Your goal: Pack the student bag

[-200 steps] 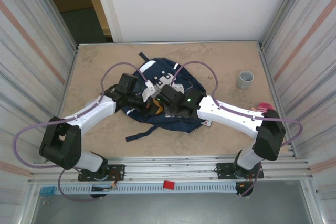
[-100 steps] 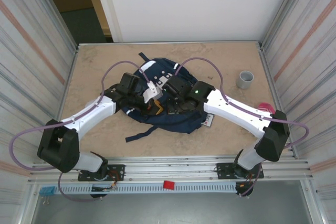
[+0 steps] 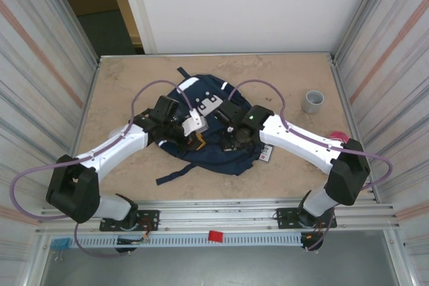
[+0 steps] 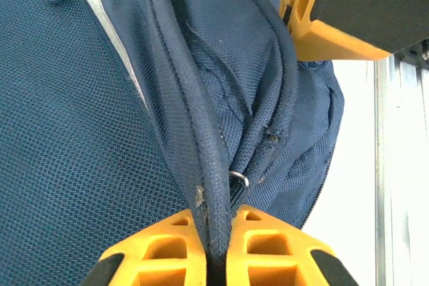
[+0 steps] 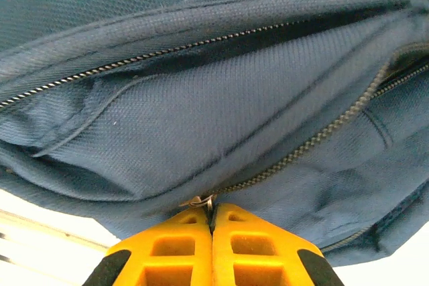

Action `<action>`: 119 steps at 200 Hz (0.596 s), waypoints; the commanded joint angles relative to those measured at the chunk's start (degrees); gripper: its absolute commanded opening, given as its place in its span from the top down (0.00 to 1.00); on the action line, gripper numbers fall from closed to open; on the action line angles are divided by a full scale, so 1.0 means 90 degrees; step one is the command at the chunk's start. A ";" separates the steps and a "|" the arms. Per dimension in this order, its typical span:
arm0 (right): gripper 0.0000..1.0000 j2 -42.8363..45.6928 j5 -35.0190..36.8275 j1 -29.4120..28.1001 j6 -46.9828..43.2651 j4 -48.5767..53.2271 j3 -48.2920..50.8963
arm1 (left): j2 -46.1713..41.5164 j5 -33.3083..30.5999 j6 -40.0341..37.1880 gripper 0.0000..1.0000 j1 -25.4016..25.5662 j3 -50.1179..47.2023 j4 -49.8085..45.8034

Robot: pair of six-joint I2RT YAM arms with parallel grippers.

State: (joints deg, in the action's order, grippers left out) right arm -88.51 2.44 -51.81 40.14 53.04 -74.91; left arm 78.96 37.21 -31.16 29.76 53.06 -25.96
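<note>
I had the left end effector [image 4: 216, 246] clamped on a piped seam [image 4: 194, 132] of the bag [image 3: 224, 159], which lay at the middle of the worktop [image 3: 120, 78] between both arms. The right end effector [image 5: 212, 222] was pinched together on a zipper pull [image 5: 201, 201].

One student bag [image 3: 224, 157], one cup [image 3: 312, 101]

Table [image 3: 281, 78]: beige, mottled top. Ribbed metal panel [image 3: 40, 65] left of the left gripper [image 3: 198, 134], its twin [image 3: 389, 51] right of the right gripper [image 3: 232, 140]. White wall [image 3: 248, 5] beyond both; dim doorway [image 3: 100, 11] far left. Aluminium rail [image 3: 221, 209] behind them. Light even, diffuse.
</note>
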 commanded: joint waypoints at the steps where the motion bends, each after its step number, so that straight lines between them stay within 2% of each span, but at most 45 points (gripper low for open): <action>1: 1.00 0.0150 0.0010 0.0036 -0.0339 0.0198 0.0272 | -0.0266 -0.0251 -0.0150 0.93 0.0034 -0.0102 -0.0518; 14: 1.00 0.0247 0.0074 0.0101 -0.0343 0.0208 0.0444 | -0.0272 -0.0434 -0.0239 0.91 0.0038 -0.0118 -0.0591; 22: 1.00 0.0344 -0.0012 0.0181 -0.0376 0.0143 0.0579 | -0.0309 -0.0552 -0.0283 0.85 0.0033 -0.0133 -0.0620; 42: 1.00 0.0648 -0.0437 0.0230 -0.0538 -0.0338 0.0842 | -0.0545 -0.0630 -0.0255 0.37 0.0044 -0.0167 -0.0529; 48: 1.00 0.0709 -0.0572 0.0239 -0.0550 -0.0504 0.0900 | -0.0641 -0.0628 -0.0183 0.29 0.0076 -0.0168 -0.0469; 56: 1.00 0.0785 -0.0783 0.0235 -0.0581 -0.0714 0.0979 | -0.0775 -0.0695 -0.0107 0.23 0.0212 -0.0164 -0.0361; 80: 1.00 0.0836 -0.1082 0.0268 -0.0607 -0.0965 0.1125 | -0.1121 -0.1379 -0.0027 0.15 0.1119 -0.0304 0.0233; 110: 1.00 0.0916 -0.1432 0.0334 -0.0656 -0.1158 0.1293 | -0.0872 -0.2070 0.0088 0.16 0.1857 -0.0538 0.1141; 119: 1.00 0.0981 -0.1529 0.0366 -0.0660 -0.1227 0.1340 | -0.0662 -0.2280 0.0073 0.20 0.1949 -0.0529 0.1265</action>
State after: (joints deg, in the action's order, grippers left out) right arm -82.06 -6.98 -49.28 35.73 44.77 -64.12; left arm 69.89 24.03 -31.46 45.45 49.78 -20.93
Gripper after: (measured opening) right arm 0.048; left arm 0.835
